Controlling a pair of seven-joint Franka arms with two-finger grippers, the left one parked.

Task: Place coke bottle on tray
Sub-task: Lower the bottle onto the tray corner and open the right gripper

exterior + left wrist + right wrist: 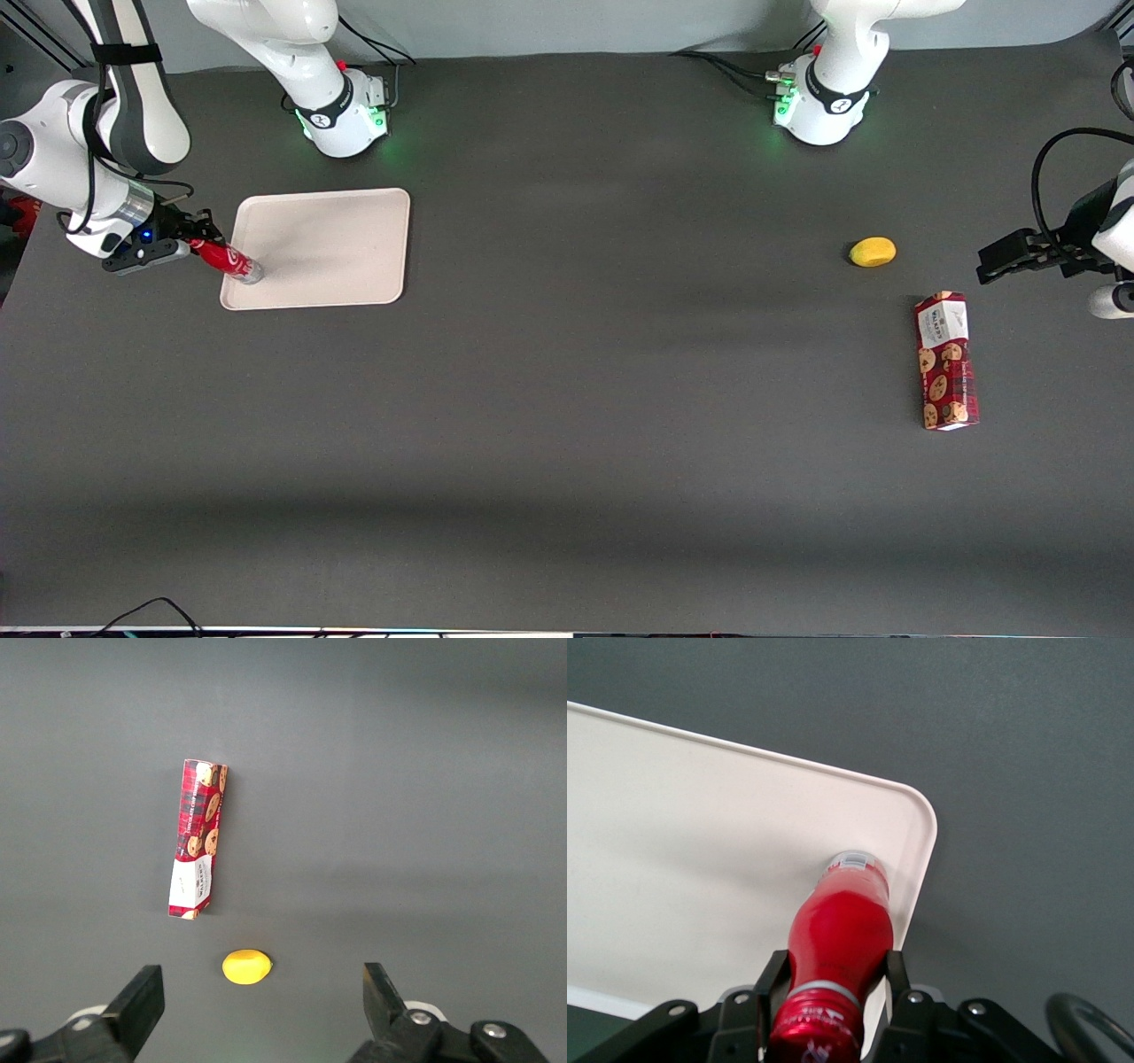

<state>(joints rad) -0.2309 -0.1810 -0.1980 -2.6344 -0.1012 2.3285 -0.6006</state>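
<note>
Here the claw (pixel 831 985) grips the slim red coke bottle (pixel 840 935) near its cap; silvery base over the tray (pixel 700 859).

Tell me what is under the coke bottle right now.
The coke bottle, gripped near its cap by the gripper, has its grey base over the tray, near a corner. The base hides whether it actually touches the tray.
</note>
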